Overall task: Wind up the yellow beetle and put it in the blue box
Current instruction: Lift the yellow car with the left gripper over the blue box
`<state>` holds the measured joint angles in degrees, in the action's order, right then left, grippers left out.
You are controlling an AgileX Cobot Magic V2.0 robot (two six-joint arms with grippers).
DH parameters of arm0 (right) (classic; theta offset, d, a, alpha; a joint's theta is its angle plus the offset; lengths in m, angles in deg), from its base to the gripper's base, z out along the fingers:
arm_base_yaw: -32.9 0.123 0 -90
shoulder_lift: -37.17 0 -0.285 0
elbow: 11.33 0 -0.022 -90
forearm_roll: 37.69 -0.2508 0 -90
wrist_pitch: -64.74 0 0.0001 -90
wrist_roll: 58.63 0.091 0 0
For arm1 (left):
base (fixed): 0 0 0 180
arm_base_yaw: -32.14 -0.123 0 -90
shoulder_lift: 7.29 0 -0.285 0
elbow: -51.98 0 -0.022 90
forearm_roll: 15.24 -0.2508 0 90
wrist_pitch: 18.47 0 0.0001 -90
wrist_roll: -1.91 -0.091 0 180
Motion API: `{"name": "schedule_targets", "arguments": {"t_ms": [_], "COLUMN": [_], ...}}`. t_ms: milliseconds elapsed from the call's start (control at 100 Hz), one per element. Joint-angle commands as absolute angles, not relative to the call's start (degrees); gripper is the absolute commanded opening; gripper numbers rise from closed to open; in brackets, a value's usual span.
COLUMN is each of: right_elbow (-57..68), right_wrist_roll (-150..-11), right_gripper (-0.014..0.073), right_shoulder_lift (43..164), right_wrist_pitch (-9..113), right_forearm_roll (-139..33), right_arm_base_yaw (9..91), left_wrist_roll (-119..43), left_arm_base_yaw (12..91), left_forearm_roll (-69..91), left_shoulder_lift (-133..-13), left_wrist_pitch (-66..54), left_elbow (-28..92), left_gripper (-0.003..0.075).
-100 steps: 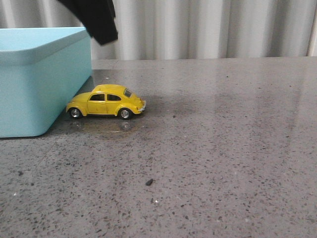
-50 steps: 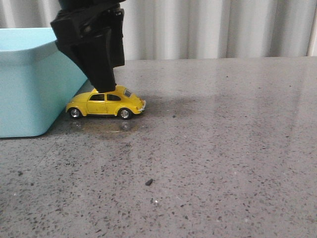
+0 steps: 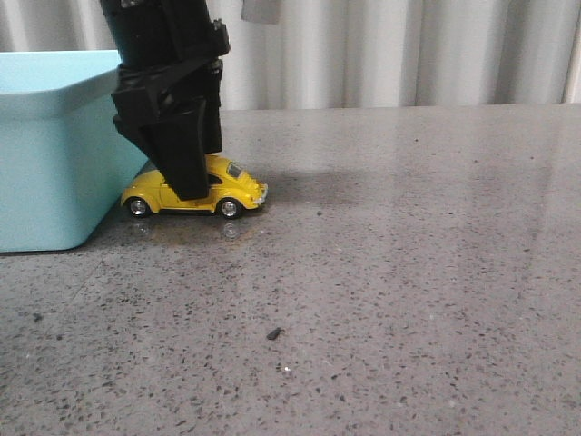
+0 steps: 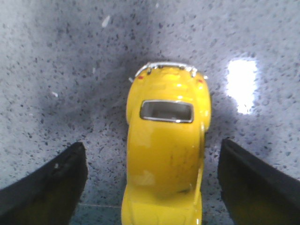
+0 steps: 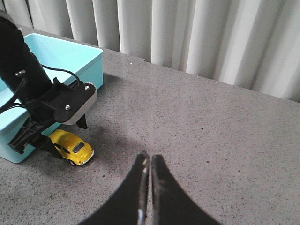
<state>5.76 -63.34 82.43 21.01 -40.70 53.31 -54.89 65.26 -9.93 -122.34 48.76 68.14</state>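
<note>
Two dark fingers of the left end effector (image 4: 150, 187) stand spread open on either side of the yellow beetle (image 4: 166, 150), clear of its flanks. The car sits on its wheels on the tabletop (image 3: 408, 272), just beside the blue box (image 3: 54, 154). Its glossy shell looks hard, light and slippery, so the flat door sides seem the safest hold. Open room lies away from the box wall. The right end effector (image 5: 146, 187) is pinched closed, empty, well apart.

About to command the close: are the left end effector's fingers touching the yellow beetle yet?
Apart. The left wrist view shows bare table between each of the fingers and the yellow beetle; the left end effector straddles it, open.
</note>
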Motion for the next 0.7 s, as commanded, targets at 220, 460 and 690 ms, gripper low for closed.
{"name": "schedule_targets", "arguments": {"t_ms": [220, 460, 690], "right_elbow": [4.40, 4.40, 4.52], "right_wrist_roll": [-63.57, -63.57, -63.57], "right_gripper": [-0.0041, -0.0041, -0.0041], "right_shoulder_lift": [82.46, 82.46, 82.46], "right_wrist_pitch": [24.89, 24.89, 24.66], "right_forearm_roll": [-40.79, -40.79, -40.79], "right_arm_base_yaw": [53.37, 53.37, 53.37], "left_wrist_roll": [-54.75, -54.64, -54.64], "left_arm_base_yaw": [65.04, 65.04, 65.04], "left_forearm_roll": [-5.20, -4.96, -4.48], "left_shoulder_lift": [-121.74, -121.89, -121.89], "left_wrist_pitch": [49.01, 50.19, 50.99], "left_elbow": [69.87, 69.87, 69.87], "left_gripper": [0.0508, 0.0290, 0.0038]}}
